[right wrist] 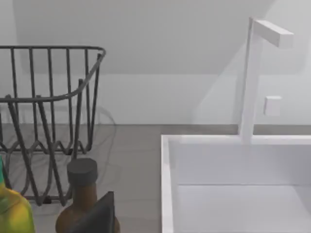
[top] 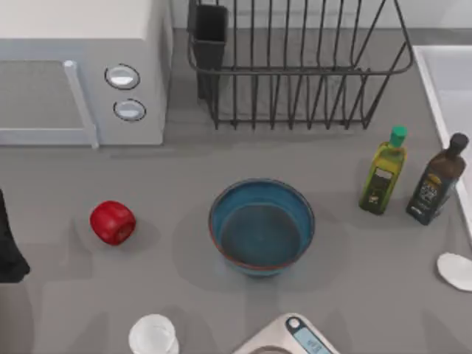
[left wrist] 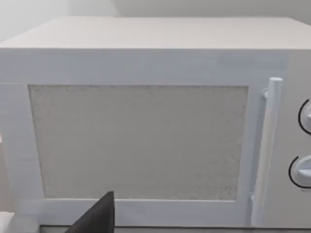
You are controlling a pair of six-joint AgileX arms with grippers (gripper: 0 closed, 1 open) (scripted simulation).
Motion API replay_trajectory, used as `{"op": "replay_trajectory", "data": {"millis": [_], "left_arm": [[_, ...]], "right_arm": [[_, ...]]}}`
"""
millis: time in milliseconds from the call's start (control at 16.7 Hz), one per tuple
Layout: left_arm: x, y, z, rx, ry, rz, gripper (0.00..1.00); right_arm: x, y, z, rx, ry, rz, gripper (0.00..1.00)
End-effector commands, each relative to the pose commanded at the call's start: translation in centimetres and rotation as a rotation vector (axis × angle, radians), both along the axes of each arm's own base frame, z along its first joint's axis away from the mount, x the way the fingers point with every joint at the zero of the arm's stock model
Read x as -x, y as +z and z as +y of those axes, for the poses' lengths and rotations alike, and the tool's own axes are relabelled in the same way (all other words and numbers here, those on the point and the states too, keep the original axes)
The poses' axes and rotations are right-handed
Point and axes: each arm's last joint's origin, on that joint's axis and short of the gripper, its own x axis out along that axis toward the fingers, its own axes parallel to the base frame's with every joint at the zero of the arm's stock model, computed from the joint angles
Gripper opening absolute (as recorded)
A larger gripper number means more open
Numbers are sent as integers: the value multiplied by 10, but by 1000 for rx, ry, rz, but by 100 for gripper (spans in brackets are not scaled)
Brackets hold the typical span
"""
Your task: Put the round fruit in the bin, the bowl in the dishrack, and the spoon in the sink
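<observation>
Judging from how things lie, none of the three jobs is done yet. The round fruit (top: 112,222) sits on the bare table at the left, in front of the microwave (top: 81,74), and I see no bin anywhere. The bowl (top: 262,226) stands upright mid-table, apart from the dishrack (top: 295,66) behind it. The spoon (top: 455,270) lies at the table's right edge, just beside the sink (top: 446,88) rim but not in it.

The left arm (top: 9,247) is parked at the left edge, its wrist camera facing the microwave door; the right wrist camera looks over the dark bottle (right wrist: 82,199) toward the sink and tap (right wrist: 257,73). Whether either claw is apart or together I cannot tell.

For room: open table lies around the fruit and between bowl and rack. The green-capped bottle (top: 383,173) and dark bottle stand near the sink rim, crowding the spoon's path. A clear cup (top: 153,336) and a scale (top: 295,341) sit at the near edge
</observation>
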Motion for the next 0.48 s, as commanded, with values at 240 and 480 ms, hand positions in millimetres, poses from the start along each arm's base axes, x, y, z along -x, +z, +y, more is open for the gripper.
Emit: {"op": "replay_trajectory", "data": {"millis": [240,480], "left_arm": [[0,5,-1,-9,-13,27,100],[-6,32,-6,-58,-67,182,100]], "right_arm": [[0,0,0,0,0,0,100],[0,0,0,0,0,0,100]]}}
